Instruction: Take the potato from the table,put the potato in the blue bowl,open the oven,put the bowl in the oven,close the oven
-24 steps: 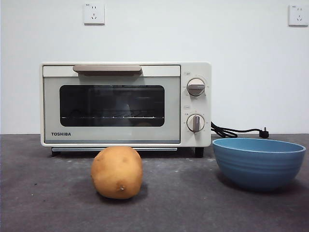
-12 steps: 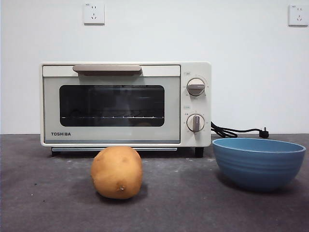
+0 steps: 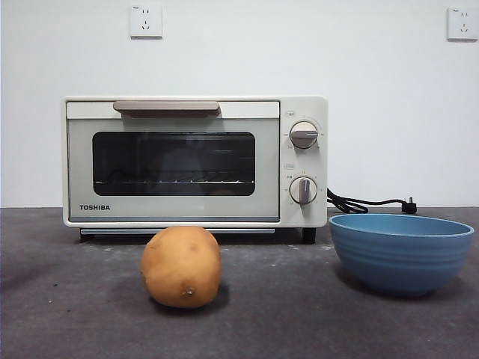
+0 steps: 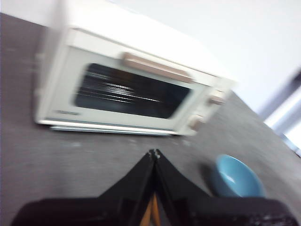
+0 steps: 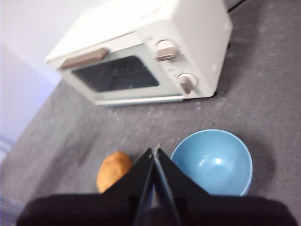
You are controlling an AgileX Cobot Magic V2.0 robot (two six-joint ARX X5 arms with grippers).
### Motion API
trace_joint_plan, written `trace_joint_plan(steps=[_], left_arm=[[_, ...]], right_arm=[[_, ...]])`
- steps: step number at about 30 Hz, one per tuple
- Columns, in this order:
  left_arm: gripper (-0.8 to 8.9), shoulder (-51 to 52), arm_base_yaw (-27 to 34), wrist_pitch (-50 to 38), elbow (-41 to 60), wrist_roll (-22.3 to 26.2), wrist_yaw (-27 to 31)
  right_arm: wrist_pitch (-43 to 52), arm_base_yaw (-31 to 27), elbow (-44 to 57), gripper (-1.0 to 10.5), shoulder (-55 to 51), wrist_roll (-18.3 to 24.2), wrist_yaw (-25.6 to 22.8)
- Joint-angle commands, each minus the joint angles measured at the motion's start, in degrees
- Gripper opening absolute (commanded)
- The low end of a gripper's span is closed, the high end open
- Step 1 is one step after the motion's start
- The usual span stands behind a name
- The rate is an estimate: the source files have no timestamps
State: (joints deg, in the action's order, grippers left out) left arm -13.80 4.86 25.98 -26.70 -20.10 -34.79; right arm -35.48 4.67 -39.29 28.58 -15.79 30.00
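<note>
Nearest in the front view, the potato (image 3: 181,267) lies on the dark grey table (image 3: 75,314), a little left of centre, with a small eye showing low on its skin. The blue bowl (image 3: 402,251) stands upright and empty at about 3 o'clock from the potato, well apart from it. Behind both, at roughly 12 o'clock from the potato, sits the oven (image 3: 194,161) with its dark glass door closed, its beige handle (image 3: 166,108) across the top of the door and two knobs (image 3: 303,163) on its right panel. A black cord (image 3: 367,203) trails along the table from the oven's right side toward the wall, which carries two white sockets (image 3: 145,21). Neither arm shows in the front view. The left gripper (image 4: 154,153) hangs above the table with its jaws pressed together on nothing, the oven blurred ahead of it. The right gripper (image 5: 154,150) is likewise clenched and empty, high above the potato and bowl.
</note>
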Motion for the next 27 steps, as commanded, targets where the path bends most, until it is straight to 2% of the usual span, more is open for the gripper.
trace_joint_plan(steps=[1,6,11,17,19,21,25,27], left_arm=[[-0.08,-2.4,0.1,1.0,-3.6,3.6,-4.9],[-0.08,-6.7,0.0,3.6,-9.3,4.5,-10.7],[-0.08,-10.5,-0.1,10.9,-15.1,8.6,-15.1],[-0.08,-12.7,-1.2,22.3,-20.7,15.8,-14.6],[-0.08,-12.7,-1.2,23.5,-21.3,15.9,-14.6],[-0.08,-12.7,-1.2,24.0,-21.4,15.9,-14.6],[-0.08,-12.7,-1.2,24.1,-21.4,15.9,-14.7],[-0.08,-12.7,-1.2,24.1,-21.4,15.9,-14.7]], right_arm=[[-5.6,1.4,-8.0,-0.1,4.7,8.3,0.1],[-17.3,4.9,-18.9,-0.1,12.0,15.3,0.1],[-27.0,10.0,-24.1,-0.1,15.6,18.9,0.1],[-29.7,14.3,-24.1,0.1,15.6,19.3,-0.1],[-29.7,14.8,-24.2,0.1,15.6,19.3,0.0],[-29.7,15.1,-24.2,0.9,15.7,19.3,0.0],[-29.7,15.1,-24.2,4.4,15.7,18.6,0.0],[-29.7,15.1,-24.2,5.5,15.7,18.6,0.0]])
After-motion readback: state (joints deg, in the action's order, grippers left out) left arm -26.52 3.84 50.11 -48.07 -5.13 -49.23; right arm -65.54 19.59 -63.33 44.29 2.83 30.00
